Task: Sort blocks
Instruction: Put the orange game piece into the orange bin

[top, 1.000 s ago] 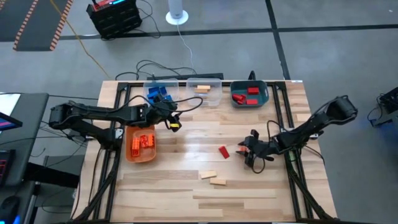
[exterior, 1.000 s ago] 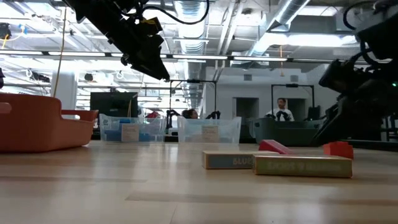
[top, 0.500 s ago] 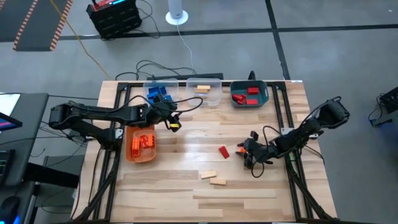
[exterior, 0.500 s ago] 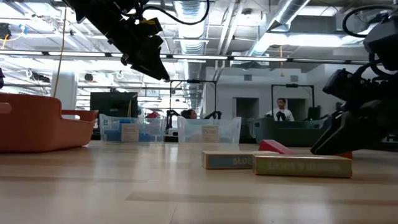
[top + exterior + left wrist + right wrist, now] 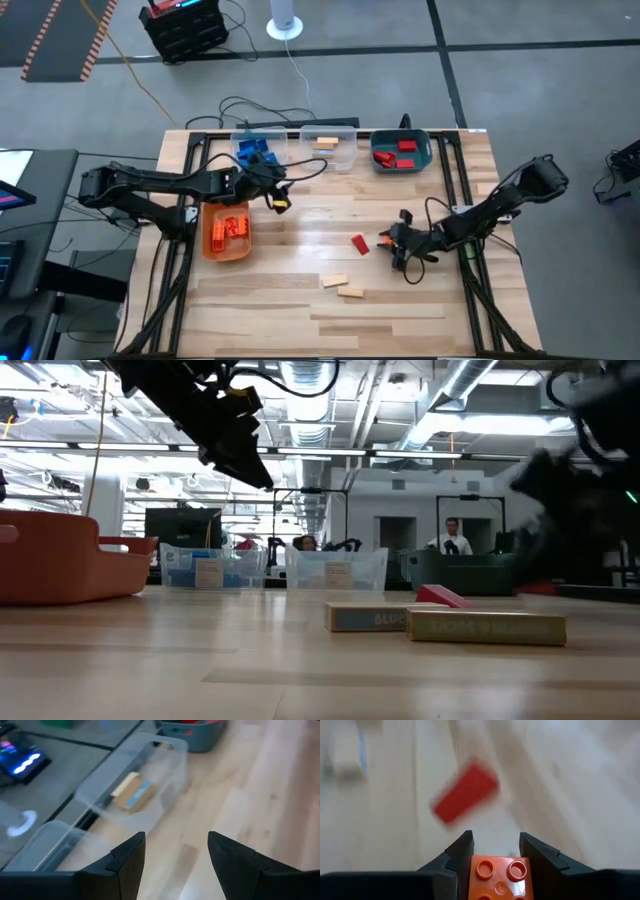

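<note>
My right gripper (image 5: 389,243) is low over the table's right half, shut on a small orange studded brick (image 5: 500,876). A red block (image 5: 359,243) lies flat just to its left. Two tan blocks (image 5: 334,281) (image 5: 350,292) lie flat nearer the front edge. My left gripper (image 5: 281,203) hangs open and empty above the table, beside the orange bin (image 5: 211,243), which holds orange bricks. In the left wrist view its fingers (image 5: 127,865) frame bare wood, with the clear bin (image 5: 165,750) that holds tan blocks beyond to the left. My right gripper pinches the orange brick by two opposite sides (image 5: 474,870) between its two fingers (image 5: 462,851). The brick's studded top faces up. The fingers slant down from the table's right side. Whether the brick is clear of the table I cannot tell.
Along the far edge stand a clear bin with blue blocks (image 5: 255,150), a clear bin with tan blocks (image 5: 328,145) and a teal bin with red blocks (image 5: 400,150). Bare wood lies between the arms and toward the near edge (image 5: 330,330). A person stands in the room behind.
My right gripper has dipped to the table around the orange brick, shut on it and come back up. The brick no longer shows where it stood in the low view.
</note>
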`<act>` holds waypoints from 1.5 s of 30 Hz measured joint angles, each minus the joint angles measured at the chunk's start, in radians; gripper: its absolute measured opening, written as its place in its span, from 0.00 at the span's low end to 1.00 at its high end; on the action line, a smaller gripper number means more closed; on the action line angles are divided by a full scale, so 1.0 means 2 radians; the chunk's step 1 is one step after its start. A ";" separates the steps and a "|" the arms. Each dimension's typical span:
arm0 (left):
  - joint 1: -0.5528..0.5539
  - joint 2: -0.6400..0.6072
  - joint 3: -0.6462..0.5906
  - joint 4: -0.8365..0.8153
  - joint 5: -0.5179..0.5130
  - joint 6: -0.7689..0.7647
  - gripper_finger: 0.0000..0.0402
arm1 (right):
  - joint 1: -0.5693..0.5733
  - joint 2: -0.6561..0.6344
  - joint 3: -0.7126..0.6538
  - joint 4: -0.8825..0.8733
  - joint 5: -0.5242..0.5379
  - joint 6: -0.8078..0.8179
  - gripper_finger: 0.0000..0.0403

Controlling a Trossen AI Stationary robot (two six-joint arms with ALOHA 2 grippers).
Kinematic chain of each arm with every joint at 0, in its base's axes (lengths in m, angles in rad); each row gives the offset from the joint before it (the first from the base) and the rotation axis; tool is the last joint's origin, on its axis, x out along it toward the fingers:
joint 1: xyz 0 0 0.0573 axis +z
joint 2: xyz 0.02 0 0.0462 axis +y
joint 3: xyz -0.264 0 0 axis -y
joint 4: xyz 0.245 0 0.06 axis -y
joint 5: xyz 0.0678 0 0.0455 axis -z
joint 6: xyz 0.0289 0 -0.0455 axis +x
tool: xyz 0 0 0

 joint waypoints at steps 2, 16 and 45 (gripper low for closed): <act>-0.002 0.000 0.000 0.004 0.028 0.020 0.52 | -0.016 -0.020 0.020 -0.005 -0.003 -0.017 0.40; -0.102 0.103 0.001 0.211 0.073 0.355 0.52 | -0.195 -0.023 0.164 -0.002 -0.312 -0.060 0.42; -0.176 0.166 0.001 0.362 -0.053 0.490 0.52 | -0.229 0.079 0.289 -0.029 -0.390 -0.036 0.43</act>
